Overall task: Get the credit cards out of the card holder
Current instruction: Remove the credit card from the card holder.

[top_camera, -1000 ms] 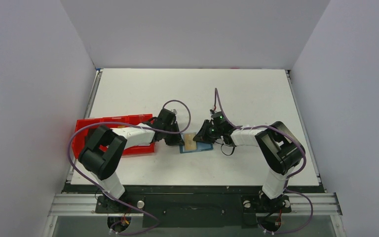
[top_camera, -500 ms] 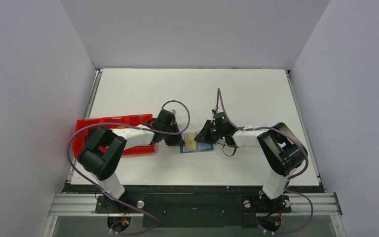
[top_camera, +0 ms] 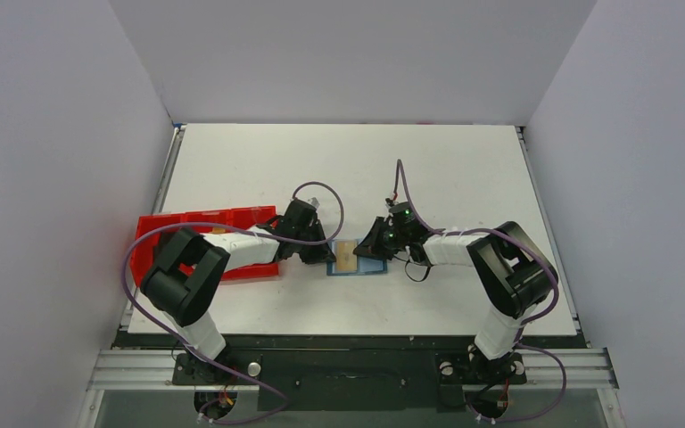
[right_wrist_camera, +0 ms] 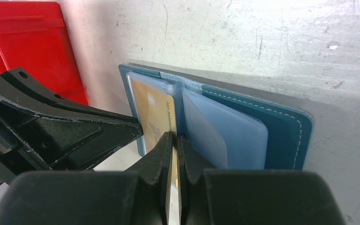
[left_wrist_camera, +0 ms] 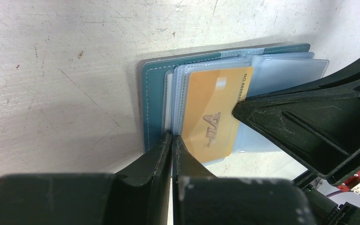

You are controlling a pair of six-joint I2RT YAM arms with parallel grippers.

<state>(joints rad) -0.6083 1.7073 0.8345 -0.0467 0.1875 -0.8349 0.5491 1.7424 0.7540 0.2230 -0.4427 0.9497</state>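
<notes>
The blue card holder point(top_camera: 372, 266) lies open on the table between both arms, its clear sleeves point(right_wrist_camera: 225, 136) fanned out. A gold credit card point(left_wrist_camera: 211, 112) sits in a sleeve on its left half point(right_wrist_camera: 152, 105). My left gripper point(left_wrist_camera: 172, 137) is shut on the holder's near edge point(left_wrist_camera: 152, 93), beside the sleeves. My right gripper point(right_wrist_camera: 174, 135) is shut on the gold card's edge; a thin gold strip shows between its jaws. In the top view the left gripper point(top_camera: 324, 257) and right gripper point(top_camera: 366, 250) face each other across the holder.
A red compartment tray point(top_camera: 205, 217) stands left of the holder, partly under the left arm, and shows at the top left of the right wrist view point(right_wrist_camera: 33, 42). White walls enclose the table on three sides.
The right gripper's jaws have closed onto the gold card and its wrist has shifted slightly right. The left gripper and the holder have stayed put.
</notes>
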